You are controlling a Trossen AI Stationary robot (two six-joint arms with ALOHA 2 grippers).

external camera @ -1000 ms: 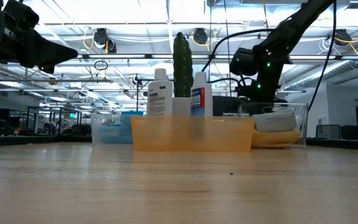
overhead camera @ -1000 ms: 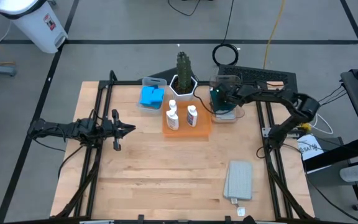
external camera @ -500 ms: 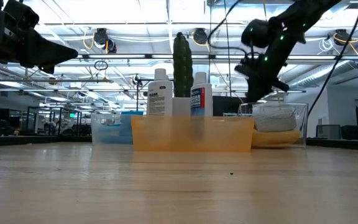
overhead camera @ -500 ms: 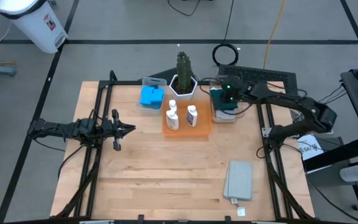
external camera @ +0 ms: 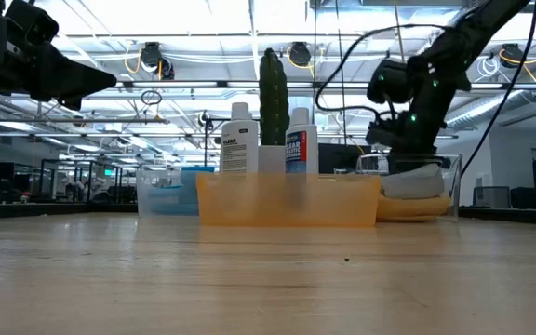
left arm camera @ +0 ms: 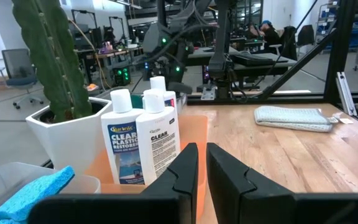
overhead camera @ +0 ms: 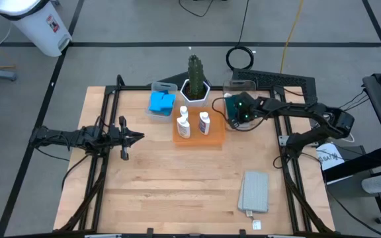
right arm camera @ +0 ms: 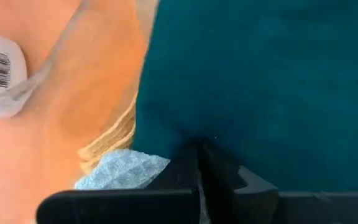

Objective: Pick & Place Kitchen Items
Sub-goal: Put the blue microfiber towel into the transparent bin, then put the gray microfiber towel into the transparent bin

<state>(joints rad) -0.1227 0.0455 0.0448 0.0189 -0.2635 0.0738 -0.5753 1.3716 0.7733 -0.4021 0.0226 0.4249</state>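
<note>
Progress looks late: right gripper (overhead camera: 233,110), at the far-right clear bin (overhead camera: 241,86), is pinched shut on the dark green cloth (right arm camera: 260,81), grey cloth (overhead camera: 254,192) lies near-right unplaced, and left gripper (overhead camera: 137,137) waits left, nearly closed, empty.

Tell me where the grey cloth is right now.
In the high view, the grey cloth lies flat on the table's near right area, alone, well clear of the orange tray and both arms.

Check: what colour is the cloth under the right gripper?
Dark green cloth; clearest in the right wrist view.
</note>
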